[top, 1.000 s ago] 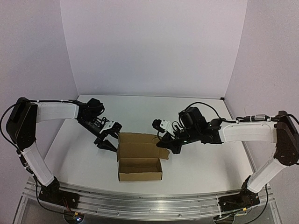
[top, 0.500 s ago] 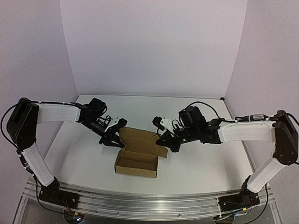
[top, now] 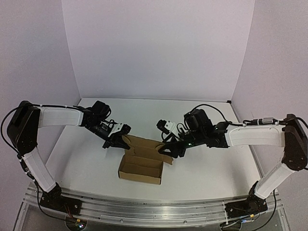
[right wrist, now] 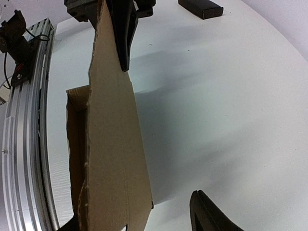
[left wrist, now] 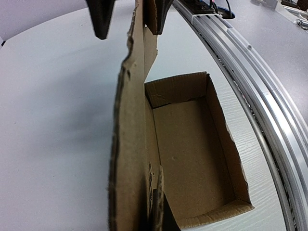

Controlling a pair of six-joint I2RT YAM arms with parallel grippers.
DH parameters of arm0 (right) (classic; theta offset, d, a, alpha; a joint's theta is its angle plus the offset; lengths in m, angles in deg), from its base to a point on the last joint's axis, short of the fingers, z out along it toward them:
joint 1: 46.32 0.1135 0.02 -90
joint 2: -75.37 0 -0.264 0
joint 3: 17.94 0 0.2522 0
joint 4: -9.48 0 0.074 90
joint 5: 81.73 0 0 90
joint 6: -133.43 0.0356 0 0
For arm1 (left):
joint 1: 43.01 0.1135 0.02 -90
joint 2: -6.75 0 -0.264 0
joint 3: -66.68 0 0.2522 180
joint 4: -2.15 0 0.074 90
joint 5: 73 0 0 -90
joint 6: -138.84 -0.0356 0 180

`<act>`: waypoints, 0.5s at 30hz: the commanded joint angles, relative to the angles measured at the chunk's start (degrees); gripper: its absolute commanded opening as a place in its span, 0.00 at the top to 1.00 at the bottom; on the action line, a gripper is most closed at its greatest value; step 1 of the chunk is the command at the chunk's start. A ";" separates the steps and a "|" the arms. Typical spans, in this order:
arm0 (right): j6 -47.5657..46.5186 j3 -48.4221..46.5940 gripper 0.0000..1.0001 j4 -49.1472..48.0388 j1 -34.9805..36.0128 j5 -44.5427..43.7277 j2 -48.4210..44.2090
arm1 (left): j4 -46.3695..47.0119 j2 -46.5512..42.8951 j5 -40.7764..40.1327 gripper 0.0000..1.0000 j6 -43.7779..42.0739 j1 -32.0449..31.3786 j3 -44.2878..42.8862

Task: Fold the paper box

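At mid-table, notes upright flap [top: 144,144] of paper box [top: 139,177] running left-right, left gripper [top: 124,141] clenched on one end, right gripper [top: 167,150] released astride other.

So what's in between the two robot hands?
The standing flap of the paper box. The left gripper is shut on one end, and the right gripper is open around the other end. The top view shows it best.

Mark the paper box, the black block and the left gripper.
paper box [top: 142,166]: top external view, tray floor.
black block [right wrist: 201,7]: right wrist view, top face.
left gripper [top: 124,142]: top external view, between fingertips.
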 commanded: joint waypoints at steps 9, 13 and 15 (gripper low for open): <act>-7.42 5.91 0.32 7.99 -11.14 6.65 -13.22 | -7.19 1.12 0.71 1.00 -10.43 -0.55 -2.08; -10.34 7.12 0.38 5.71 -11.14 5.68 -6.86 | -8.00 1.30 1.20 1.00 -11.10 -0.56 -2.31; -10.20 5.02 0.42 4.80 -10.79 8.83 -2.67 | -7.88 1.38 1.26 1.00 -11.02 -0.55 -2.32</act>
